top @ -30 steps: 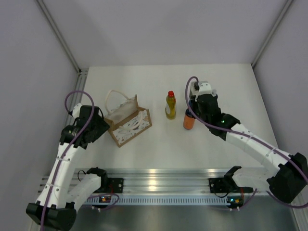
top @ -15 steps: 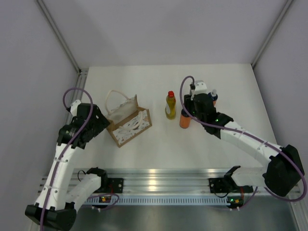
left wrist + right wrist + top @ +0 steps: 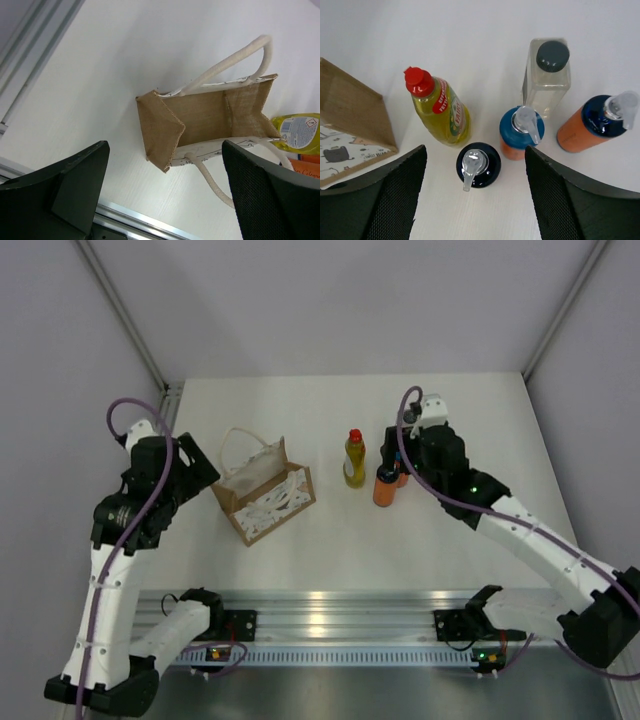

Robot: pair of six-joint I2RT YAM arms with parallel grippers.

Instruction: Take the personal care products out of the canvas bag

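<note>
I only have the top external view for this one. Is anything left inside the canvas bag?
Observer: No. The left wrist view looks straight into the canvas bag, and only bare woven fabric shows inside.
Operator: I can make out two bottles by the right arm. How many are out?
Observer: Five in the right wrist view: a yellow bottle with a red cap, a clear bottle with a grey cap, and three pump bottles.
Operator: Is the right gripper holding one?
Observer: No. The right gripper is open above them, its fingers wide apart and touching no bottle.
</note>
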